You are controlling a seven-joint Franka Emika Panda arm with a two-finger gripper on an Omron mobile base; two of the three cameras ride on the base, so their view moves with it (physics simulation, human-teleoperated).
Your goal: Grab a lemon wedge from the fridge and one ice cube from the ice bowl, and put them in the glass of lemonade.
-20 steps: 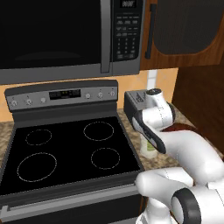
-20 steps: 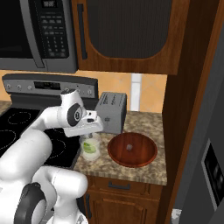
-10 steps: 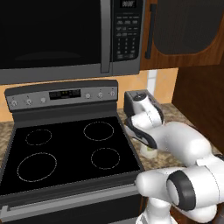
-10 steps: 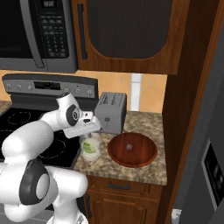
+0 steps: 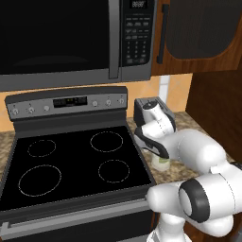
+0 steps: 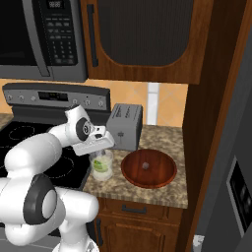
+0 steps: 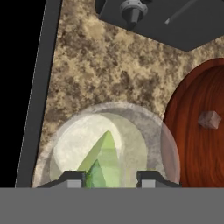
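**Hand view: lemon wedge going into the lemonade, ice cube still to fetch**

Hand view looks straight down from the end effector into the glass of lemonade, so the step in hand is judged to be the drop of the lemon wedge into it. To do this well, the fingers should part fully while centred over the rim, then lift straight up, so that no fingertip catches the clear wall and tips the tumbler on the bench.

Largest first, taken from the end effector: the stove lies off to one side of it, its dark edge running just past the glass. The toaster stands beyond the glass, close behind the wrist in the right base view. The ice bowl sits just beside the glass on the far side from the stove, and one small ice cube lies in the middle of it. That cube is the next thing to grasp, and it looks small and slippery, so a centred pinch seems wise.

As for the end effector, its two tips stand partly spread, with a plain gap between them. The wedge points up through that gap, below the tips and inside the glass. Whether the fingers touch it cannot be told; it looks released.
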